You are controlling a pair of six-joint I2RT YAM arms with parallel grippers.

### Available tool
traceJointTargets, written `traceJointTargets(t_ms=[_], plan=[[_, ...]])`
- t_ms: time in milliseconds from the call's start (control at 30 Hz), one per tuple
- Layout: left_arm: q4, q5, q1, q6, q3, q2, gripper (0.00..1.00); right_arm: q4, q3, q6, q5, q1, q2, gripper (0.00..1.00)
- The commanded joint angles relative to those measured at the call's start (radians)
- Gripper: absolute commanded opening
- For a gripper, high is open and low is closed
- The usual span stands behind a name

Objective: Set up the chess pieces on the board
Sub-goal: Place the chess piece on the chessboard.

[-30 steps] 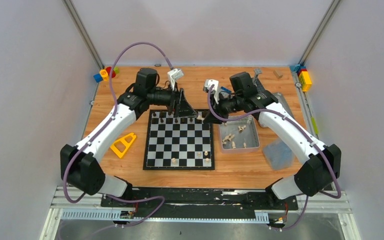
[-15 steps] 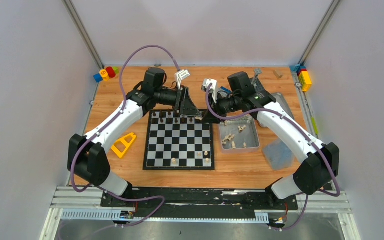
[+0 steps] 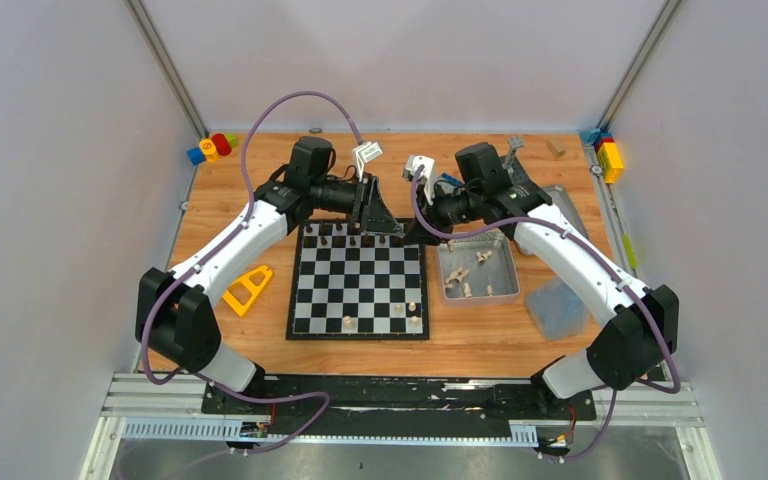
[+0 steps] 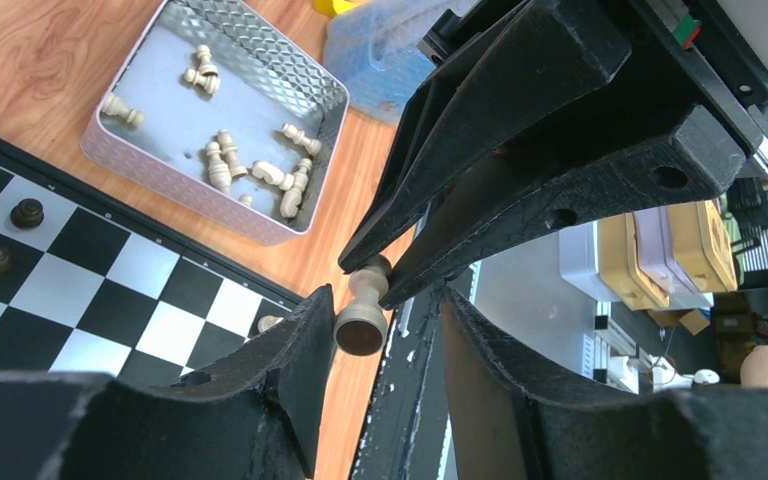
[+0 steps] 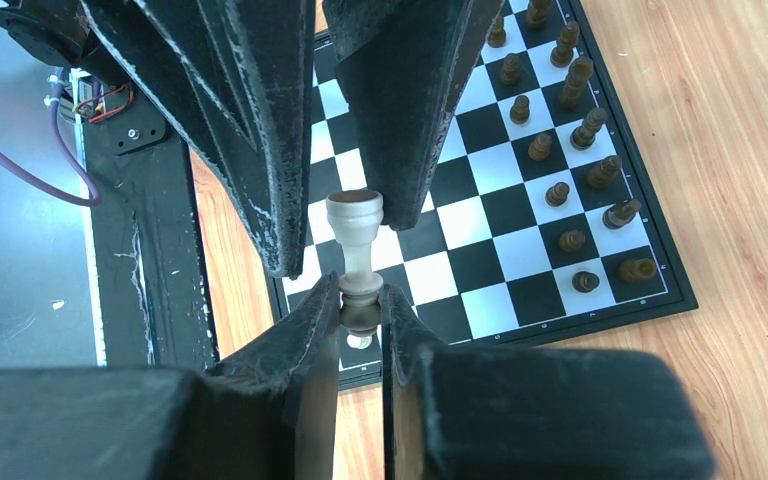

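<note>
Tight spot: I've got both arms nose to nose over the far right corner of the board (image 3: 358,290), with the tin (image 3: 508,262) just beside. The right gripper (image 5: 360,310) is pinched onto the head of the pale piece (image 5: 354,245). Its long axis runs across, base pointing at the left gripper (image 4: 385,300), which sits half-spread around that base with a gap on one side.

In the right wrist view the head of the pale piece (image 5: 353,235) is mostly hidden between the right end effector's (image 5: 362,295) blurred fingers (image 5: 280,390). From above, both it and the left end effector (image 3: 388,228) cover the board's (image 3: 358,285) far right corner, where that piece is too small to find. The left wrist view cuts the board off at its left edge.
</note>
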Motion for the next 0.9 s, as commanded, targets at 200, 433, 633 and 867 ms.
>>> traceJointTargets(t_ms=[200,433,633,867], plan=[[-0.009,-0.003,-0.016,0.044,0.000,-0.029,0.46,0.046,0.022,0.007,0.011,0.002,-0.023,0.03],[-0.034,-0.016,-0.018,0.072,0.002,-0.027,0.46,0.049,0.023,0.010,0.013,-0.007,-0.026,0.03],[-0.042,-0.024,-0.019,0.081,0.006,-0.028,0.43,0.051,0.017,0.010,0.012,-0.010,-0.030,0.03],[-0.047,-0.027,-0.019,0.086,0.007,-0.028,0.28,0.052,0.017,0.012,0.016,-0.013,-0.030,0.03]])
